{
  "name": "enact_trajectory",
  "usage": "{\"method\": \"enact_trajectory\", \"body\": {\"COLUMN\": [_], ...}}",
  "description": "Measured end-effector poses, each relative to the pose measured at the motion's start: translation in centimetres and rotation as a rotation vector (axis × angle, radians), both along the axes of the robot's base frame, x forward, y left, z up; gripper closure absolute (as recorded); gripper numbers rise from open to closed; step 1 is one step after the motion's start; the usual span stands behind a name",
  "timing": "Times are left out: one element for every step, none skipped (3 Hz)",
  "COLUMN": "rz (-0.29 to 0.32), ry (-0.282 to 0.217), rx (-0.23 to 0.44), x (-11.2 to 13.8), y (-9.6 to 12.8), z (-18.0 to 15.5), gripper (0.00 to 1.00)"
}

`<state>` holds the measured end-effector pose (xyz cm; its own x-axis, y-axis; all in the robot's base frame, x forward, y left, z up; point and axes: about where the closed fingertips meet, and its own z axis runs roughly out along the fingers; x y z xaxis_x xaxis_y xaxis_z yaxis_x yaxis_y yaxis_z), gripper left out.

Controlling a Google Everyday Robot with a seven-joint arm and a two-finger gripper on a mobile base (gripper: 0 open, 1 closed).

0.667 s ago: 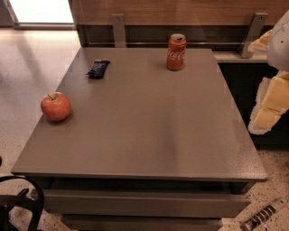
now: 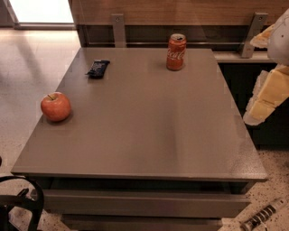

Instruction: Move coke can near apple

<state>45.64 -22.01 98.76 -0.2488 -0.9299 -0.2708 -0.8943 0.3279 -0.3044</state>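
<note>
Grey worktop (image 2: 144,135) in front of a wood wall. Coke can (image 2: 176,52) standing up near the far edge, to the left of the end effector (image 2: 266,97) at the right side. Apple (image 2: 55,106) far across, by the left edge. End effector open.

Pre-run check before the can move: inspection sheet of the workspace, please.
Surface: grey rectangular tabletop, flat.
Job's things: orange-red Coca-Cola can upright near the far edge; red-orange round apple near the left edge, well apart from the can.
Clutter: flat dark snack wrapper, far left.
Grippers: gripper in view; cream arm segments at the right edge, beside the table.
Cables: none certain; black curved part bottom left, cannot tell what.
Surroundings: speckled floor; wooden wall panel behind; ribbed silver object bottom right.
</note>
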Motion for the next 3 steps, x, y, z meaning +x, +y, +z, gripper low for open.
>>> {"method": "enact_trajectory", "body": {"rz": [-0.093,-0.163,-0.19], "ry": [-0.089,-0.228,-0.339], "rx": [0.124,0.322,0.475], "x": [3.0,7.3,10.7], "y": [-1.2,-1.8,-1.7], "z": [0.1,-0.1,0.2], "gripper": [0.0,0.0,0.0]}}
